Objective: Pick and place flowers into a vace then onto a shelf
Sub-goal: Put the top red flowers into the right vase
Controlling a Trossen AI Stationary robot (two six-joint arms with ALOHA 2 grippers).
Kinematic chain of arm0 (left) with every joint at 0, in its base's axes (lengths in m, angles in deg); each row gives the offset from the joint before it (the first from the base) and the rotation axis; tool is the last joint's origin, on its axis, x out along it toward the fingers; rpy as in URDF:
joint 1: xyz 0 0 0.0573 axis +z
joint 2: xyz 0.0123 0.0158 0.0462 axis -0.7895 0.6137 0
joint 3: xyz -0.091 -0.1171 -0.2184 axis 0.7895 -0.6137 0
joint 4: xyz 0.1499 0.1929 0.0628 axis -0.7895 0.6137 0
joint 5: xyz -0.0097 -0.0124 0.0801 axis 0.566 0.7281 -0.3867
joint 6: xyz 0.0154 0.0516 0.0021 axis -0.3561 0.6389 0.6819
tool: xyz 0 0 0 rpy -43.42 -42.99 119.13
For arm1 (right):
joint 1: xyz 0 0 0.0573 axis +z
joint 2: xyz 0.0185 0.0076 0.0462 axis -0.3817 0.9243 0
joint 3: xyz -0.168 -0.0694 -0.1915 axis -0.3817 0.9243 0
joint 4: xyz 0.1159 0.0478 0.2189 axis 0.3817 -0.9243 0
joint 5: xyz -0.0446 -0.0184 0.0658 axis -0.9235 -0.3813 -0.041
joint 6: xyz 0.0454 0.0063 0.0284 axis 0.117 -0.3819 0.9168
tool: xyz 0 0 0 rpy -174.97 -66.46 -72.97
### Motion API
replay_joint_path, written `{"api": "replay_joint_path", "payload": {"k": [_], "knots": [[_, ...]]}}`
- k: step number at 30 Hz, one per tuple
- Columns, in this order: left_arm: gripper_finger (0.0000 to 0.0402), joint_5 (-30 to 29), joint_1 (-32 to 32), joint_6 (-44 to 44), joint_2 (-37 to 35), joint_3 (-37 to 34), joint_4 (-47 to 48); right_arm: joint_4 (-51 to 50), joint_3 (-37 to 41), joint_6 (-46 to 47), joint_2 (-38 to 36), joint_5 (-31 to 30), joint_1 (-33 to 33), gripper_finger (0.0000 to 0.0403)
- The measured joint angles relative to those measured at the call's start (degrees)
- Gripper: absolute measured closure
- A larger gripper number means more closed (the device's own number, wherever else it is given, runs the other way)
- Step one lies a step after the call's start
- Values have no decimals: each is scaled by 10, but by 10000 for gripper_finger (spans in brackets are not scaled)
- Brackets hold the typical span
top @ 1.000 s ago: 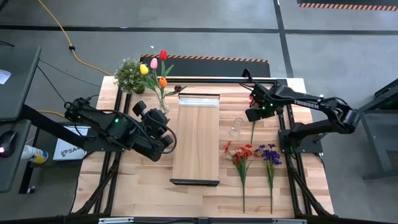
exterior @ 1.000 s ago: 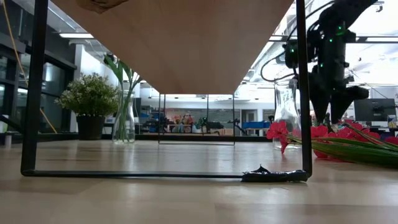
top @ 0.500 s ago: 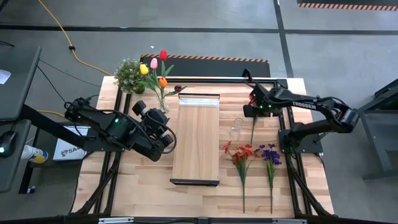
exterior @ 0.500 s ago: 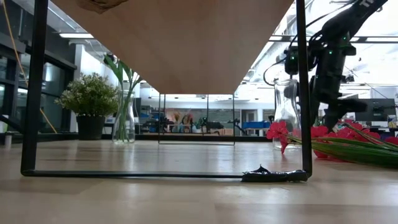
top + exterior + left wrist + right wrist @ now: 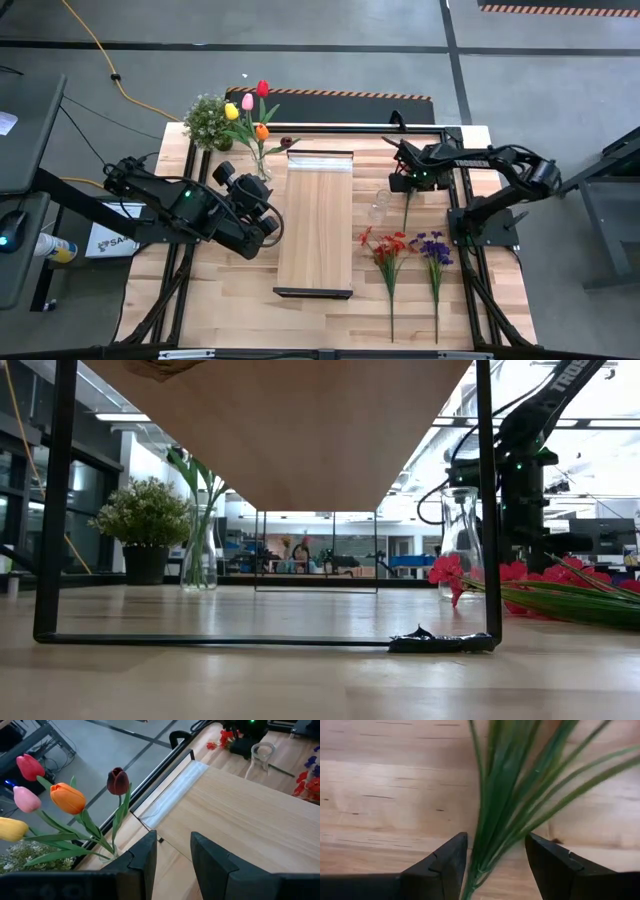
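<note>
My right gripper (image 5: pixel 496 845) points down, open, low over the table at the far right. Its fingers stand on either side of the green stem and leaves (image 5: pixel 497 805) of a flower lying flat on the table (image 5: pixel 406 212); I cannot tell whether they touch it. A red spray (image 5: pixel 385 245) and a purple cluster (image 5: pixel 433 245) lie just nearer. An empty glass vase (image 5: pixel 380 206) stands upright beside my right gripper (image 5: pixel 403 185). The shelf (image 5: pixel 315 225) runs down the table's middle. My left gripper (image 5: pixel 268 225) hangs open and empty, left of the shelf.
A second glass vase (image 5: pixel 262 165) with several tulips (image 5: pixel 67 797) stands at the shelf's far left corner, with a bushy potted plant (image 5: pixel 208 120) beside it. The shelf's black frame legs (image 5: pixel 487 510) stand between the low camera and the right arm. Bare tabletop lies near the front edge.
My right gripper has come down over the flower stem, sliding slightly toward the table's left and rolling a little about its own axis. Its fingers have stayed open. The flowers, vases and my left arm have kept still.
</note>
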Motion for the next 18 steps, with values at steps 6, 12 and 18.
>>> {"api": "replay_joint_path", "payload": {"k": [6, 12, 18], "knots": [[250, 0, 0, 0, 0, 0, 0, 19, -1, 0, 31, -10, 4, 209], [250, 0, 0, 0, 0, 0, 0, 26, 0, -1, 30, -21, 2, 245], [250, 0, 0, 0, 0, 0, 0, 47, 1, -1, 30, -43, 2, 313]]}}
